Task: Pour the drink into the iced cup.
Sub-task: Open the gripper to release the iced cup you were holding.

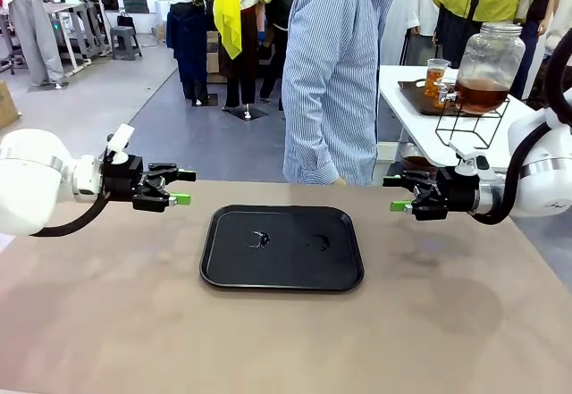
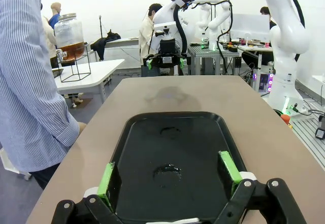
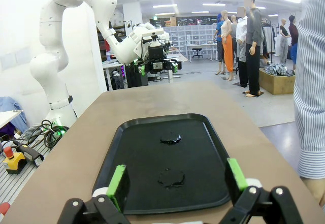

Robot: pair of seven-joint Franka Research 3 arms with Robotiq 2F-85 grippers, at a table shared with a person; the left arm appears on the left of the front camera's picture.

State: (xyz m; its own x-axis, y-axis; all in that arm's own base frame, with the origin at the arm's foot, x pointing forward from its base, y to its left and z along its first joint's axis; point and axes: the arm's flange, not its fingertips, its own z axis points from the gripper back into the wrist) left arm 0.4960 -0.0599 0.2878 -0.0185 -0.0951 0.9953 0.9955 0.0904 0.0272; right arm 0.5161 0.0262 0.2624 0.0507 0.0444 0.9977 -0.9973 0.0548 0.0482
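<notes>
Both grippers, left (image 1: 183, 188) and right (image 1: 397, 193), hung open on either side of a black tray (image 1: 281, 280) with two small puddles; a person (image 1: 335, 72) stood beyond.

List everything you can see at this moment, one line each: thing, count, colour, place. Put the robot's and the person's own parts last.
Tray: one, black, centre of the table, two small wet patches on it.
Table: one, brown, under the tray.
Drink dispenser: one, clear glass jar holding amber-brown drink, on a wire stand on the white side table.
Cup: one, clear with amber drink, beside the dispenser.
Person: one, striped blue shirt, at the far edge.
Left gripper: open, hovering left of the tray.
Right gripper: open, hovering right of the tray.
</notes>
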